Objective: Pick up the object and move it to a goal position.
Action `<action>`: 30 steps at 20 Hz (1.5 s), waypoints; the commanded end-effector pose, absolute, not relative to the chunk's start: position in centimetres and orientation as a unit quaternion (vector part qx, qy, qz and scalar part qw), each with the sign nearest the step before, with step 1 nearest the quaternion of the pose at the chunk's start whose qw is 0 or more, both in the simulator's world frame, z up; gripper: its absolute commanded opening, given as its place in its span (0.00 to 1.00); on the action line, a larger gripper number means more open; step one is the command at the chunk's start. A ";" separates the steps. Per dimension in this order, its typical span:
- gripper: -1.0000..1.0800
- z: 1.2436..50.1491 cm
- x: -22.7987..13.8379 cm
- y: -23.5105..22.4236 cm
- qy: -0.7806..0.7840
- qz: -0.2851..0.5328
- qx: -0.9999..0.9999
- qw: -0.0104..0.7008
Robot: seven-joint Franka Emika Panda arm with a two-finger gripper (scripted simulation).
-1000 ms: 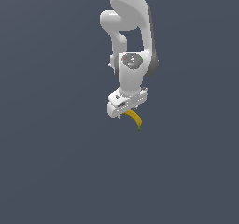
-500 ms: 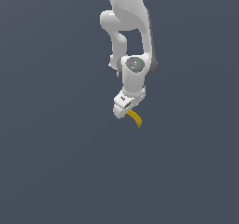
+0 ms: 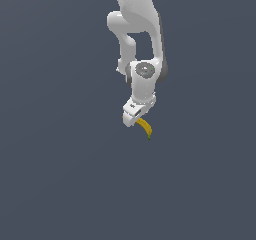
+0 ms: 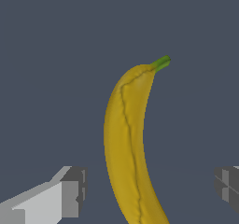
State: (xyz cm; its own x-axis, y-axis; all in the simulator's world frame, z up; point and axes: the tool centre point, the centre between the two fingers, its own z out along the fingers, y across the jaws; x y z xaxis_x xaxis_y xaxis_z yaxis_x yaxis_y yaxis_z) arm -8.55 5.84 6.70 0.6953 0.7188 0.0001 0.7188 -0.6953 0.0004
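Yellow and gently curved, the small banana (image 3: 145, 128) with a dark greenish tip sits just under the white two-fingered gripper (image 3: 131, 119) at the end of the white Panda arm (image 3: 138, 39). In the exterior view the fruit's stem end points down and toward that view's right, while its other end disappears behind the gripper body. The flat slate-grey ground (image 3: 60, 184) fills everything around them.

The wrist view shows the same curved yellow banana (image 4: 127, 148) running lengthwise through the space between the fingers, its green stem tip (image 4: 161, 63) at the far end and a thin dark seam along its peel. One grey-padded fingertip (image 4: 73, 192) stands off to one side of the fruit and the other fingertip (image 4: 228, 185) well off to the opposite side; clear ground shows between each pad and the peel. The jaws are spread wide, touching nothing, so the banana is not gripped.
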 end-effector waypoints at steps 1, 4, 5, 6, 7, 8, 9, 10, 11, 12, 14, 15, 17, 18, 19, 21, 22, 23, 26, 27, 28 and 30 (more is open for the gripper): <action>0.96 6.2 -8.6 5.8 0.391 0.000 0.921 0.000; 0.96 5.1 -8.7 5.9 0.391 0.000 0.920 0.000; 0.96 4.6 -8.7 5.9 0.392 0.000 0.920 0.000; 0.96 4.0 -8.7 5.9 0.392 0.000 0.920 0.000; 0.96 3.6 -8.7 5.8 0.392 0.000 0.920 0.000; 0.96 3.2 -8.7 5.9 0.392 0.000 0.920 0.000; 0.96 2.8 -8.7 5.8 0.392 0.000 0.920 0.000; 0.96 2.5 -8.7 5.9 0.393 0.000 0.920 0.000; 0.96 2.3 -8.7 5.9 0.393 0.000 0.920 0.000; 0.96 2.1 -8.7 5.8 0.393 0.000 0.920 0.000; 0.96 1.9 -8.7 5.9 0.393 0.000 0.920 0.000; 0.96 1.9 -8.7 5.9 0.393 0.000 0.920 0.000; 0.00 1.9 -8.7 5.9 0.393 0.000 0.920 0.000; 0.00 1.9 -8.7 5.9 0.393 0.000 0.920 0.000; 0.00 1.9 -8.7 5.9 0.393 0.000 0.920 0.000; 0.00 1.9 -8.7 5.9 0.393 0.000 0.920 0.000; 0.00 1.9 -8.7 5.9 0.393 0.000 0.920 0.000; 0.00 1.9 -8.7 5.9 0.393 0.000 0.920 0.000; 0.00 1.9 -8.7 6.1 0.395 0.000 0.919 0.000; 0.00 2.0 -8.7 6.1 0.395 0.000 0.919 0.000; 0.00 2.0 -8.6 6.0 0.395 0.000 0.919 0.000; 0.00 2.3 -8.5 5.8 0.395 0.000 0.919 0.000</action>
